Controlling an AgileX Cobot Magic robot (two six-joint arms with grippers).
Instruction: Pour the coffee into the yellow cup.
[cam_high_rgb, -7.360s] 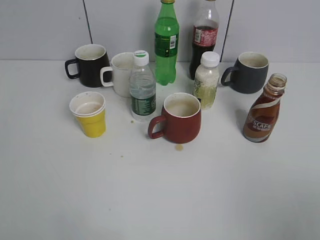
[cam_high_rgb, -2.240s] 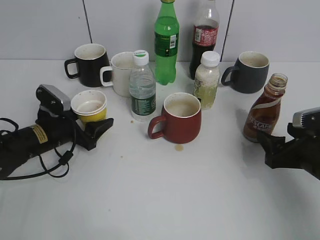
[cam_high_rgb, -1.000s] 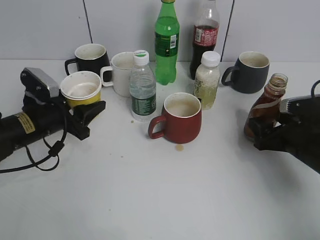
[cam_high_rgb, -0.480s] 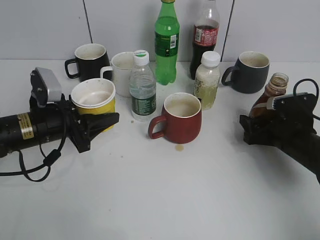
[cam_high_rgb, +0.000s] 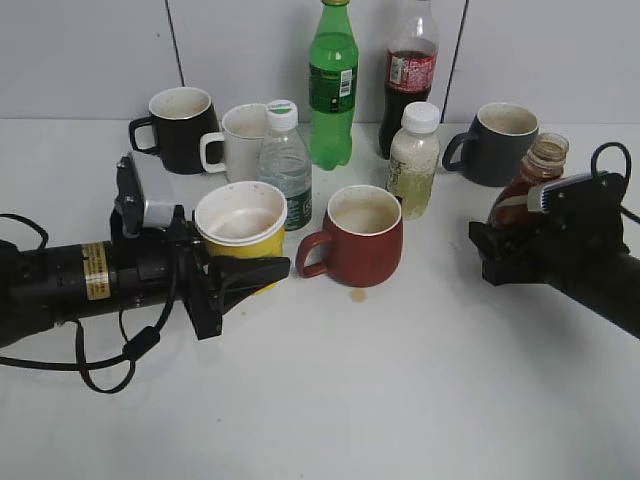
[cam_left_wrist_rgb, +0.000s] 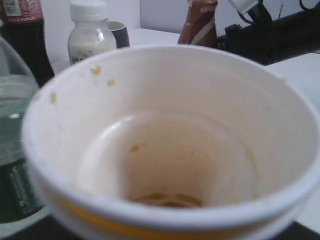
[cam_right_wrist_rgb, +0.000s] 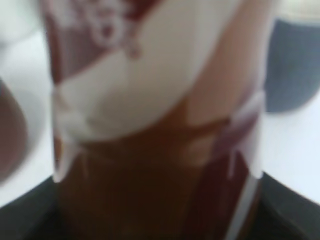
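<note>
I can't read any text: labels on the cola bottle (cam_high_rgb: 411, 72), green bottle (cam_high_rgb: 333, 90) and left arm's yellow sticker (cam_high_rgb: 95, 271) are too blurred.

My left gripper (cam_high_rgb: 235, 275) now carries the cup (cam_high_rgb: 240, 225) rightward beside the red mug (cam_high_rgb: 360, 235); my right gripper (cam_high_rgb: 490, 255) has closed on the coffee (cam_high_rgb: 530, 180).

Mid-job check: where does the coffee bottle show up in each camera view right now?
Exterior: coffee bottle far right, neck above the right hand.
Left wrist: top center-right, beyond the yellow cup's rim.
Right wrist: fills the frame.
Shared landmark: grey mug near the bottle.
</note>
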